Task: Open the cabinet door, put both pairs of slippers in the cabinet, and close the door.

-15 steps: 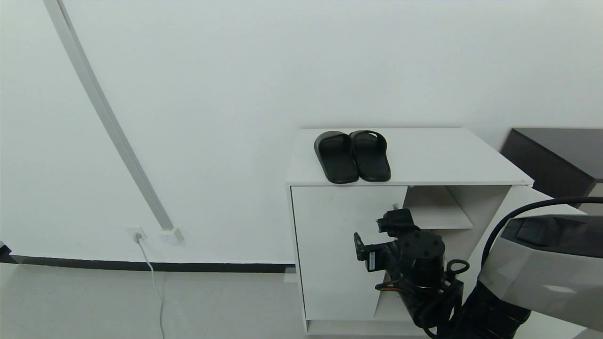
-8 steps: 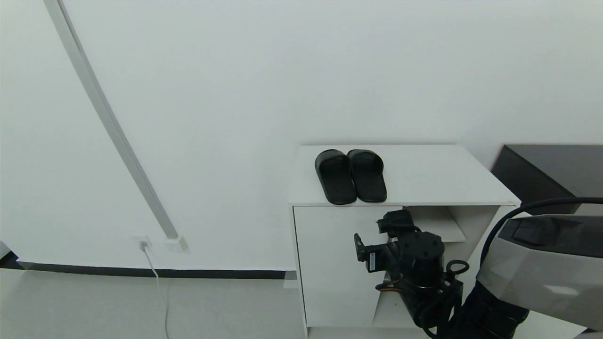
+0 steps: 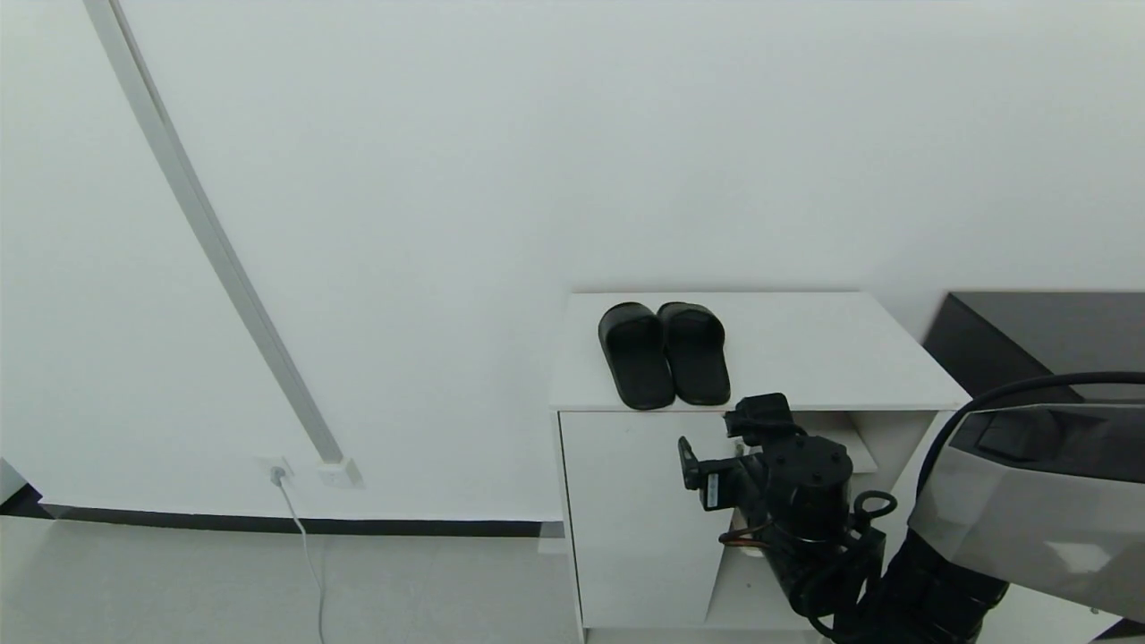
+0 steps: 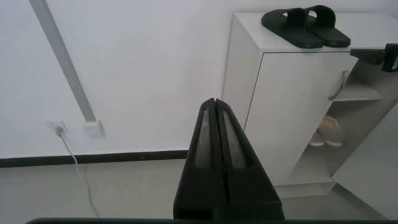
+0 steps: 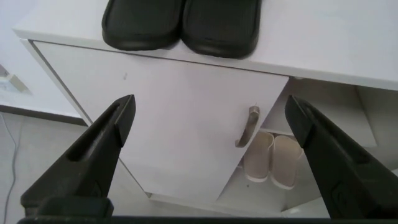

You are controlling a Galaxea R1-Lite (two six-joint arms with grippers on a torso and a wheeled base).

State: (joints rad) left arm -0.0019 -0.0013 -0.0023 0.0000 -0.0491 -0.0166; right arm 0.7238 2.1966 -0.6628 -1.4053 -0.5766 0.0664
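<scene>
Facing: white cabinet (image 3: 832, 353) at lower right of the head frame; left door leaf (image 3: 626, 519) is shut, the right half stands open with shelves showing.
Task thing: black slippers (image 3: 664, 353) lie side by side, touching, on the cabinet top right at its front edge, centre-right of the head frame.
Other pair: pale slippers (image 5: 270, 158) stand on a low shelf inside the open half; that pair looks done.
Right end effector (image 5: 210, 106): spread wide, empty, in front of the cabinet just below the top edge, black pair at the top of its frame.
Left end effector (image 4: 216, 106): fingers pressed together, holding nothing, well apart from the cabinet, centre of its frame.
Step, judged: black pair not yet picked, door not yet closed.
Risk 1: the pair sits at the front edge, so a bump from below or the side could knock one slipper to the floor.
Risk 2: the two touch, so pinching one may drag or spin the other; soft soles may flex and slip out.
Risk 3: carrying in too low could hit the pale pair or a shelf.
In the way: shut leaf with door handle (image 5: 249, 127); open door leaf (image 4: 373, 168) at lower right, near the arm.
Around: grey wall strip (image 3: 206, 233) slanting at upper left; socket with cable (image 3: 279, 471) lower left; dark furniture (image 3: 1029, 331) at right edge.
</scene>
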